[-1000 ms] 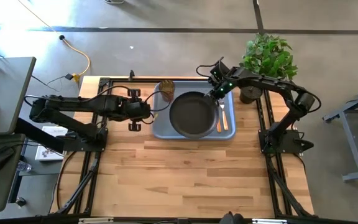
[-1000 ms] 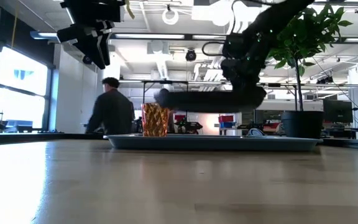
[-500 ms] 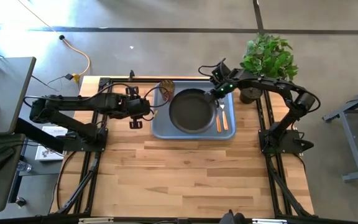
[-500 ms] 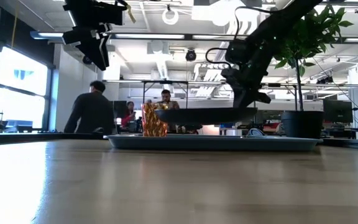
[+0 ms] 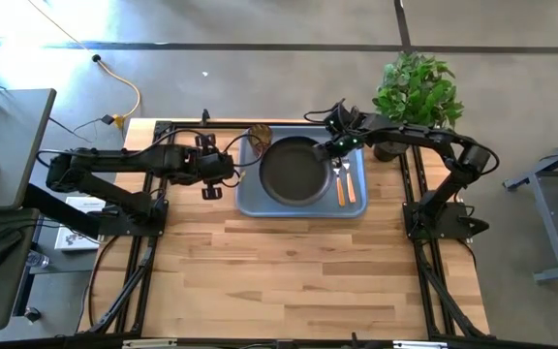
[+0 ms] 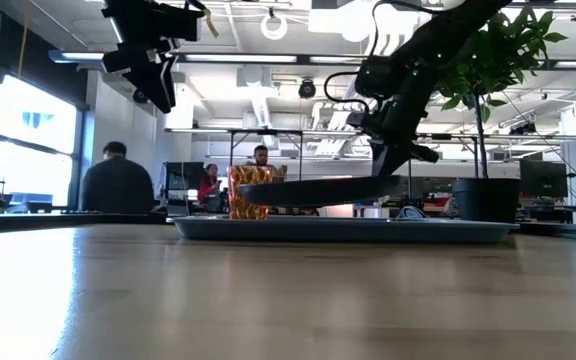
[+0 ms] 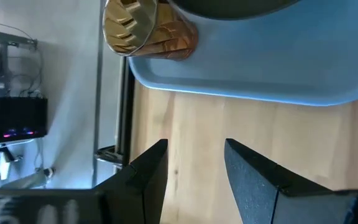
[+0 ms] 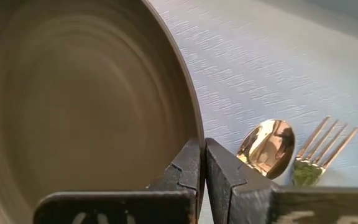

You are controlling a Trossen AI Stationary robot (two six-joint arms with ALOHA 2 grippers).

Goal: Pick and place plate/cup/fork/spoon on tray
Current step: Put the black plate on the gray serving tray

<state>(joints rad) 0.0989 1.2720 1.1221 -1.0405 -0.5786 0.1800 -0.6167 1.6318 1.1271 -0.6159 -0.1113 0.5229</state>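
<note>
Plate (image 8: 86,106) rim is pinched in my right gripper (image 8: 202,163), tilted over the tray (image 5: 250,199), not yet released; cup (image 5: 261,137), spoon (image 8: 267,144) and fork (image 8: 319,149) already lie there; my left gripper (image 7: 194,165) hangs wide beside it; only the low view shows the tilt.

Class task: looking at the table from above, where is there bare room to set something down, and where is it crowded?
Free: the table's whole near half, below the tray. Crowded: the tray, holding cup, plate, spoon and fork.
</note>
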